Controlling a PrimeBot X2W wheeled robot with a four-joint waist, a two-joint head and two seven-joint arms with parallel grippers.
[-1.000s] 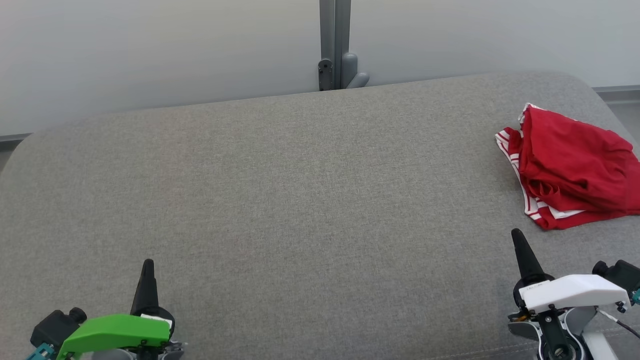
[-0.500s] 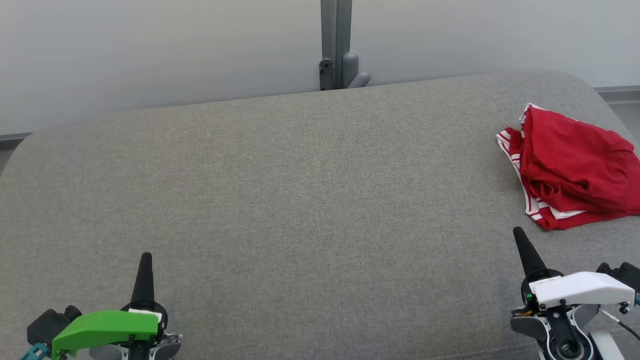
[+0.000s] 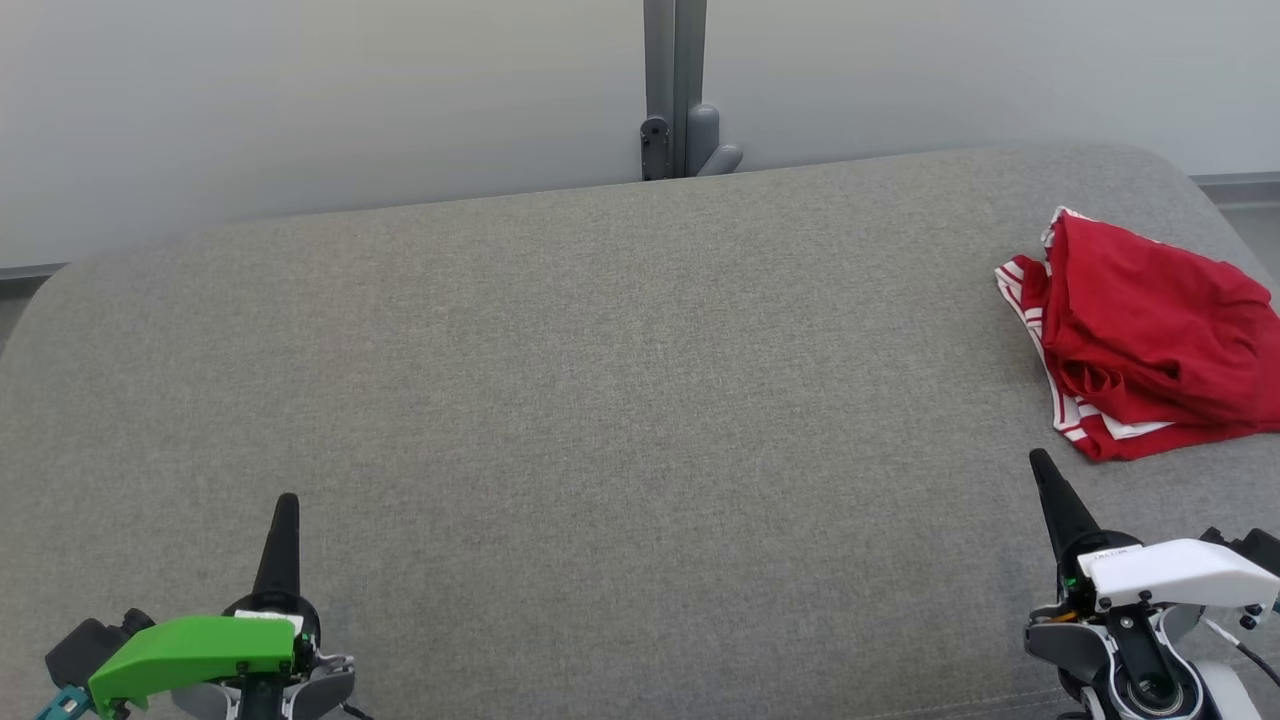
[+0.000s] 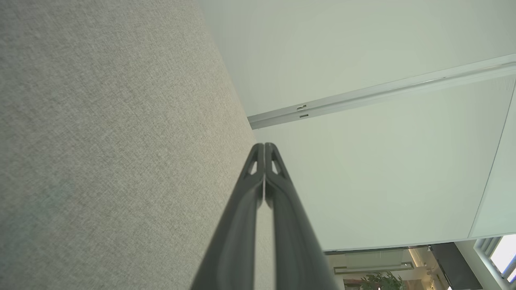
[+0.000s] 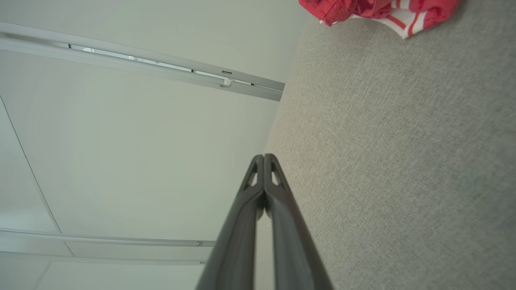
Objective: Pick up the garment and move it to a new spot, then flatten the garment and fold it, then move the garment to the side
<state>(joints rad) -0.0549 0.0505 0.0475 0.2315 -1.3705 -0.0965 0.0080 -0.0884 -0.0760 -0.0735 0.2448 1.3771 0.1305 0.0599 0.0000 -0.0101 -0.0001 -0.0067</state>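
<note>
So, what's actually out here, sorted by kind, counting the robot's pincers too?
Clothing: 1, the crumpled red garment with red-and-white striped trim.
Pincers: 2, the left gripper and the right gripper, both shut and empty.
Furniture: 1, the grey fabric surface.
Total: 4.

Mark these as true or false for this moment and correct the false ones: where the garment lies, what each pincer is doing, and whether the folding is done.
1. The red garment lies crumpled near the right edge of the grey padded surface. True.
2. The right pincer grips the garment. False: it is shut on nothing, apart from the cloth and nearer the robot.
3. The left pincer stands open. False: its fingers are pressed together.
4. The garment has red-and-white striped trim. True.
5. The garment is neatly folded. False: it is bunched up, not yet flattened.
</note>
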